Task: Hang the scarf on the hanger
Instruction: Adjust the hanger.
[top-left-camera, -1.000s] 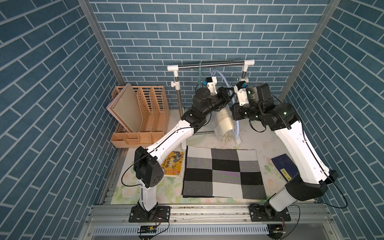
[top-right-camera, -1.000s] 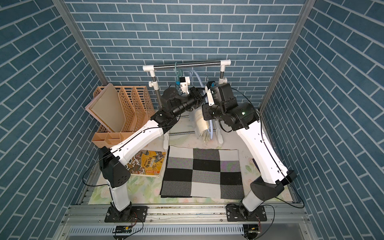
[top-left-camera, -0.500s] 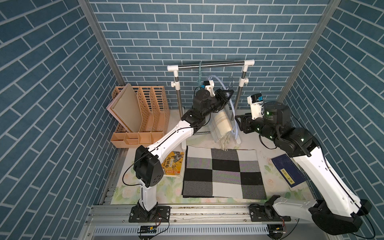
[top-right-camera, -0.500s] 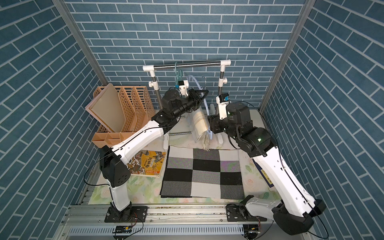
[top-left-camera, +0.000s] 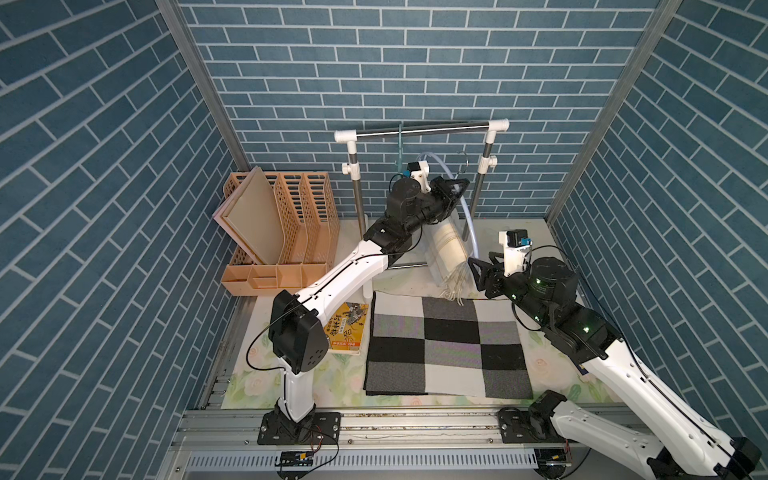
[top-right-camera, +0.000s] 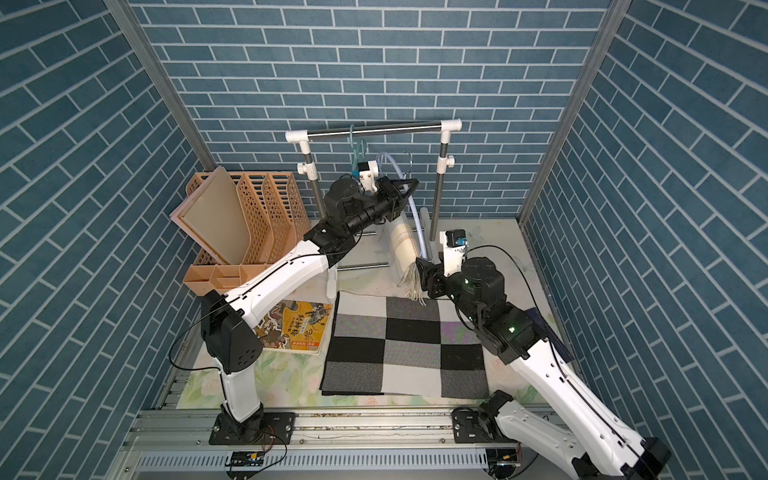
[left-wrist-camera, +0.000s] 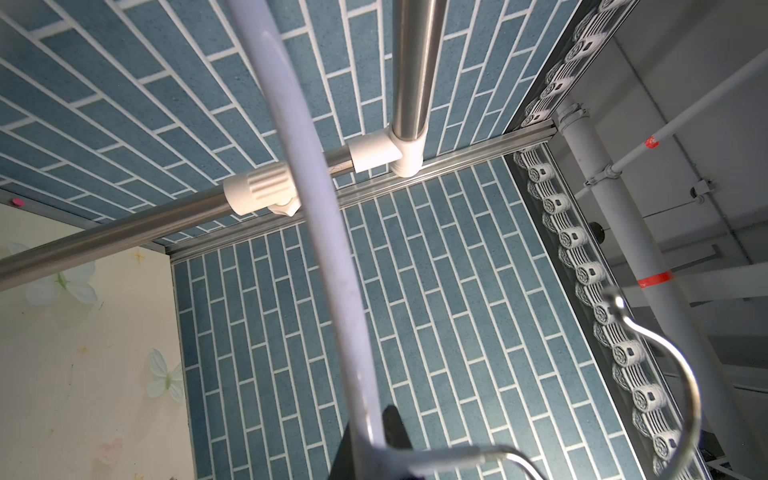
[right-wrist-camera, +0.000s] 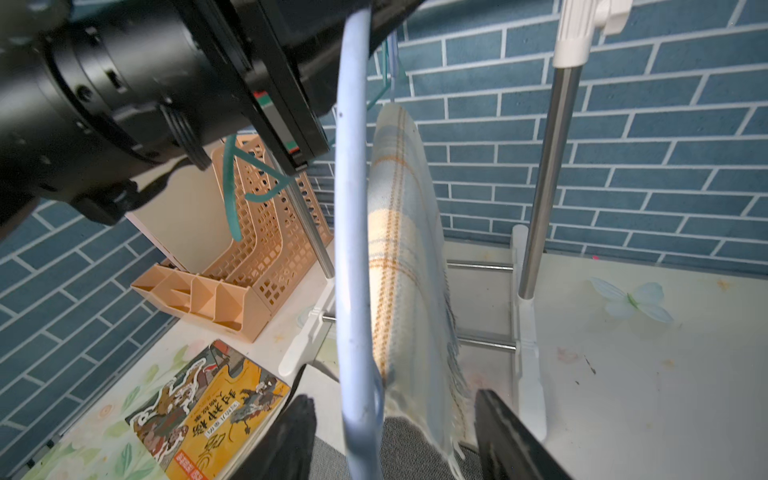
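**Right pincer lets go; scarf left riding on the hanger**

A second ago the right pincer (top-left-camera: 475, 274) was shut, up beside the left pincer (top-left-camera: 457, 189). Now we find it low and drawn back, jaws wide apart with nothing in them, just beside the fringed end of the plaid scarf (top-left-camera: 446, 245). The left pincer has not budged. It is clamped on the pale-blue hanger (top-left-camera: 468, 216) near the neck, holding it up below the rail (top-left-camera: 419, 129).

The scarf now hangs from the hanger with no help from the right arm. Its fringe reaches down to the edge of the checkered cloth (top-left-camera: 444, 345). We judge the draping done. Hooking the hanger onto the rail looks still open: in the left wrist view the wire hook (left-wrist-camera: 685, 374) stands in free air, apart from the rail.

Hard to make out:
- Where the scarf crosses the hanger's bar is hidden behind the left pincer.
- We cannot tell whether the fringe rests on the worktop or just clears it.
- The right wrist view shows only the fingertips (right-wrist-camera: 511, 436), with hanger and scarf between them, untouched.
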